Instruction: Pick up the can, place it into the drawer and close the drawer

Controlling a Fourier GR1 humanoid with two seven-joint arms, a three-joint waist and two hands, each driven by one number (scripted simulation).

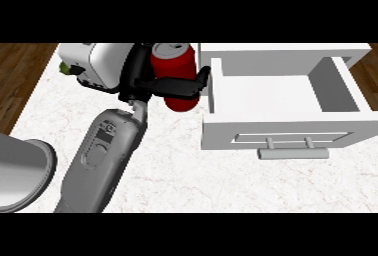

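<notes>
**Can held just left of the open drawer: the near wall is the hazard**

While I have the red can [174, 75] up in the upper middle of the frame, the hand [159, 86] that carries it is clamped round it, black fingers [181, 88] wrapped across its front and reaching to its right side. Which arm this is I judge from the forearm [103, 160] that rises from the lower left of the frame, so I take it for the left one. The can stands roughly upright, its top toward the frame's upper edge, and sits just beside the left wall of the white drawer [210, 82], which lies open in the upper right with its handle [292, 152] toward the lower edge.

My worry is that wall. If I carry the can straight to the right at this height, its side or the fingertip nearest the drawer could catch the wall's rim; that might tip the can in the hand. I cannot tell how high the can's base hangs. A second risk: letting go off-centre could leave it leaning on a wall, so the drawer might jam on closing.

The right hand shows nowhere; a grey rounded shape [22, 172] sits at the lower left edge
</notes>
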